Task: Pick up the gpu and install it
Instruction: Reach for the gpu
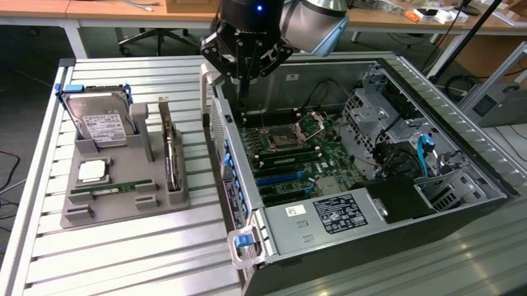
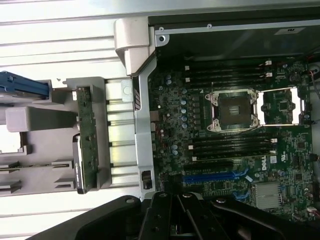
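Observation:
The gpu (image 1: pixel 169 148) is a thin green card standing on its edge in a slot of the grey holder tray (image 1: pixel 123 209), outside the open computer case (image 1: pixel 461 154). My gripper (image 1: pixel 244 98) hangs shut over the case's left wall, above the motherboard (image 1: pixel 305 148), a little to the exterior view's right of the gpu and apart from it. The wrist view shows the gpu (image 2: pixel 87 140) edge-on in the tray and my gripper (image 2: pixel 172 202) with its fingers together and nothing between them.
The tray also holds a silver hard drive (image 1: pixel 100 120), a processor chip (image 1: pixel 92 171) and a slim memory stick (image 1: pixel 111 187). Inside the case are the processor socket (image 2: pixel 234 111), blue card slots (image 2: pixel 215 176), drive cages and a power supply (image 1: pixel 329 213).

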Controlling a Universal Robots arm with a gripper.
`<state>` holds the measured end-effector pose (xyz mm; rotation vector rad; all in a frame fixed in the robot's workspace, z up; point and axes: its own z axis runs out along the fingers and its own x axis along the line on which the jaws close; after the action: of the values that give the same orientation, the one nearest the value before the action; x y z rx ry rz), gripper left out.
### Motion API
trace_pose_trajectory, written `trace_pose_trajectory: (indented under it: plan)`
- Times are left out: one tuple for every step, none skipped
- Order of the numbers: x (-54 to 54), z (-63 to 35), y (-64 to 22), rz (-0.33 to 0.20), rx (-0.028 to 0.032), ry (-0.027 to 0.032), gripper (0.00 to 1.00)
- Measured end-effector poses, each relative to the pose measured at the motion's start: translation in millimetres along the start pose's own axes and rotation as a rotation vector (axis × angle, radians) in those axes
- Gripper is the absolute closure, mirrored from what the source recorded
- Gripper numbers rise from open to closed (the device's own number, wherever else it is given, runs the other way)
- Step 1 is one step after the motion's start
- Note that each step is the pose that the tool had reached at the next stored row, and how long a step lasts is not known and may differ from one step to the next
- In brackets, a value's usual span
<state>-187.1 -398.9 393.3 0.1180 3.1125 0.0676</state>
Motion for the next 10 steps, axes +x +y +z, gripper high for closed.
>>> trace_pose_trajectory:
  plan:
    - [0.4,0.0,0.0,0.0,0.0,0.0,0.89]
    - [0.8,-0.1,-0.1,0.0,0.0,0.0001,0.89]
    - [1.1,0.0,-0.1,0.0,0.0,0.0,0.89]
    - [1.5,0.0,-0.1,0.0,0.0,0.0,0.89]
    - [2.1,-0.1,-0.2,0.0,0.0,0.0,0.89]
    - [2.9,-0.1,-0.2,0.0,0.0,0.0,0.89]
    - [3.3,-0.1,-0.2,0.0,0.0,0.0001,0.89]
    - [3.7,-0.1,-0.3,0.0,0.0,0.0,0.89]
    - [4.1,-0.1,-0.3,0.0,0.0,0.0,0.89]
    - [4.6,-0.2,-0.4,0.0,0.0,0.0001,0.89]
